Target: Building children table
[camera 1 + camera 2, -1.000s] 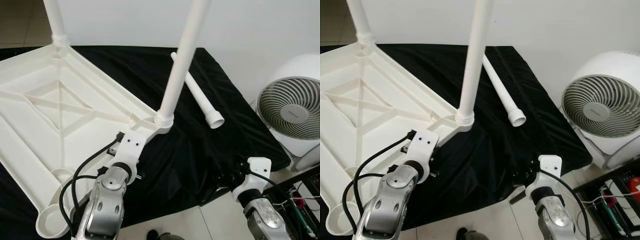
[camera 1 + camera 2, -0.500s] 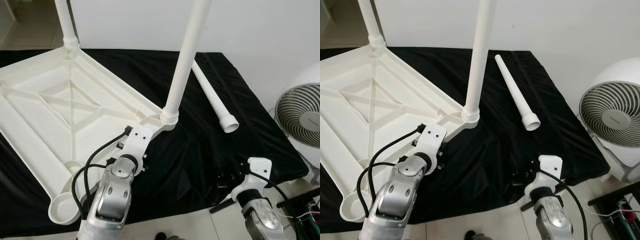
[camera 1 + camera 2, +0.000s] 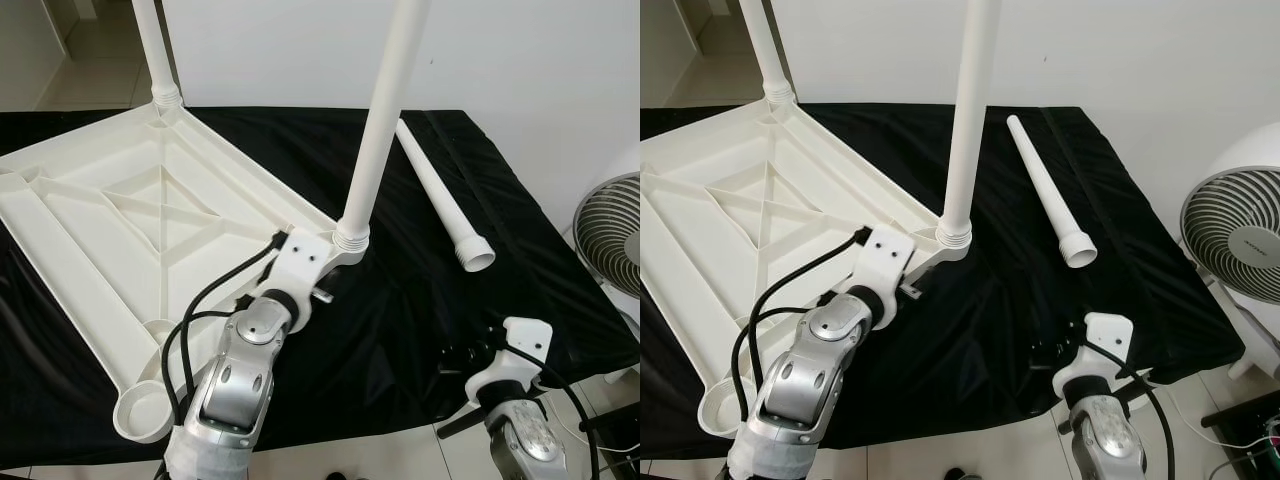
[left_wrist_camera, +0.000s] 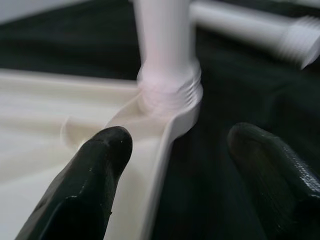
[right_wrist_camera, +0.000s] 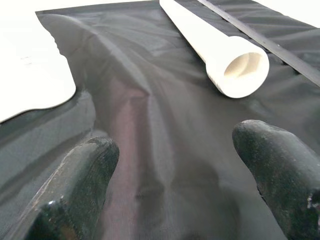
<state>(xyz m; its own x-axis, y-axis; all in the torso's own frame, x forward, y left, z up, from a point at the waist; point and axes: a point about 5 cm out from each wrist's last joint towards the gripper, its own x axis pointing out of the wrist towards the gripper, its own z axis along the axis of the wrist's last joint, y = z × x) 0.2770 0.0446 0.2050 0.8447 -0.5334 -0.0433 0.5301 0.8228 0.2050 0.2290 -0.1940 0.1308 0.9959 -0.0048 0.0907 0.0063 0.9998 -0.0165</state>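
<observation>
Black cloth (image 3: 420,300) spread wide, carrying everything else. On it, upside down, the white table top (image 3: 110,240), ribbed underside up, taken here as the landmark. Near corner of the table top: a screwed-in leg (image 3: 378,130) standing upright in its threaded socket. Far corner of the table top: a second upright leg (image 3: 157,50), likewise seated in its socket. Nearest corner, at the cloth's front edge: an open round socket (image 3: 145,413), no leg in it.

Off to the right of the table top, well apart from it: a loose leg (image 3: 440,195) lying flat on the cloth, wide hollow end toward the robot. Further right again, beyond the cloth's edge: a white fan (image 3: 1240,235) on the floor.

Just beside the near-corner leg of the table top: left gripper (image 4: 177,150), fingers (image 4: 87,185) spread wide, one over the white plastic, the other over the cloth, straddling the socket's edge, clasping nothing.

Right of the table top, low by the cloth's front edge: right gripper (image 5: 172,195), fingers (image 5: 275,165) likewise spread apart, hanging over bare cloth, loose leg's hollow end ahead, table top's edge to one side.
</observation>
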